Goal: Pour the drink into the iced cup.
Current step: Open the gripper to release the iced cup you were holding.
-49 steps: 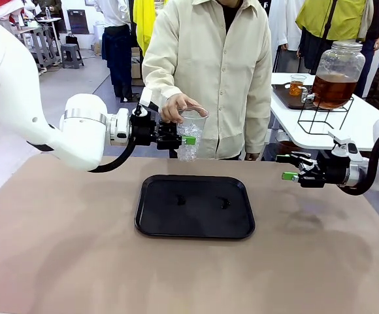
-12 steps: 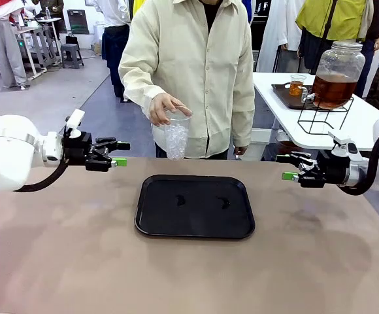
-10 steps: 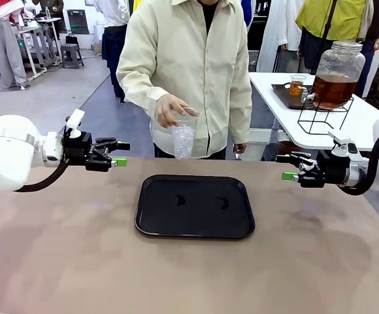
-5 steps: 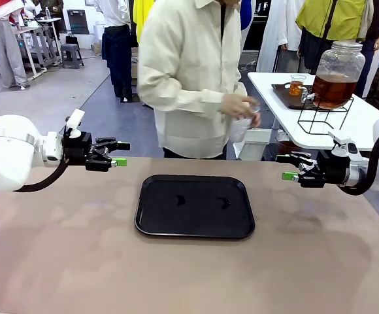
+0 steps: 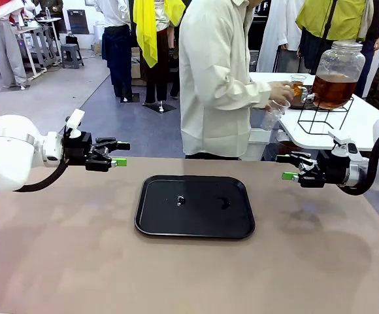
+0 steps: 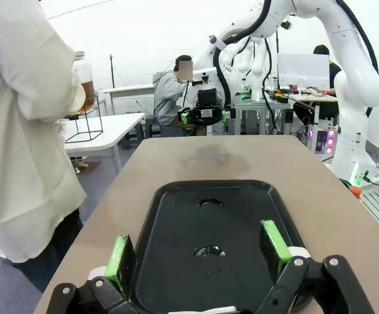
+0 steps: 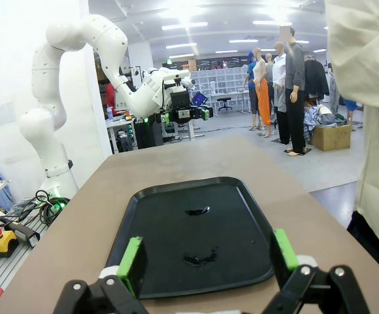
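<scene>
Desk (image 5: pixel 78 261) bare but for tray (image 5: pixel 195 226) between both hands, left hand (image 5: pixel 111 154) and right hand (image 5: pixel 293 168) wide, empty. Cup (image 5: pixel 273 116) carried to jar (image 5: pixel 337 65) beyond right hand; pouring not begun.

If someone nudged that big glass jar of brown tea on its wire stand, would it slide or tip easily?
The large round glass dispenser jar looks about half full of amber drink, so it is probably heavy and hard to slide. Perched high on the thin black wire stand, it might tip if pushed near the lid. Being glass, it would likely break.
</scene>
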Robot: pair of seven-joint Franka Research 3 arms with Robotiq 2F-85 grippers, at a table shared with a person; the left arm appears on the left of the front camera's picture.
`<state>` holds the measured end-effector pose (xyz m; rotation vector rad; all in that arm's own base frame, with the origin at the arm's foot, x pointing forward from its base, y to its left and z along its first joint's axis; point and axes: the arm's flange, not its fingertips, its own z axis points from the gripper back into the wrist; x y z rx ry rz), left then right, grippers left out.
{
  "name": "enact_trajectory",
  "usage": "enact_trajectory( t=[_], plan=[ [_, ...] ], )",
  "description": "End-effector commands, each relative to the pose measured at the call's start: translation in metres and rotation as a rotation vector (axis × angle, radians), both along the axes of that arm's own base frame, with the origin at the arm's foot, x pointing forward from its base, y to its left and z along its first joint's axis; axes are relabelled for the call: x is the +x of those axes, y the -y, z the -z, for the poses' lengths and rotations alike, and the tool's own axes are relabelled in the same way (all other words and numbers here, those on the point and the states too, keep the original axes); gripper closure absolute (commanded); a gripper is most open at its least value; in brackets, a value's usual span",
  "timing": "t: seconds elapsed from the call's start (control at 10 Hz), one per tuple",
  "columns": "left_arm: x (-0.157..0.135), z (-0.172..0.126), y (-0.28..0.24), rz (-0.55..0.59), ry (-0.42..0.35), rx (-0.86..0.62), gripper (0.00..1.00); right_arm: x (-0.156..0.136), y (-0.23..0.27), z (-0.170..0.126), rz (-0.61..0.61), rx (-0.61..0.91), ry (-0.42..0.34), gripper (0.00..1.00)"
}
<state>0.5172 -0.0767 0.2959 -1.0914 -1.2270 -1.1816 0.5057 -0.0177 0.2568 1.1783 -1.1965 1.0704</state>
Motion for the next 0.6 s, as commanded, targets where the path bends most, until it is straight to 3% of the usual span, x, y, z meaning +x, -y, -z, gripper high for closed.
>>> enact_trajectory(
  t=[0.0,0.5],
  plan=[
    [-0.0013,-0.0043,0.0006,0.000,0.007,0.001,0.00,0.0005,-0.0017,-0.0036,-0.002,-0.003,-0.002,0.00],
    [-0.0013,-0.0043,0.0006,0.000,0.007,0.001,0.00,0.0005,-0.0017,-0.0036,-0.002,-0.003,-0.002,0.00]
  ],
)
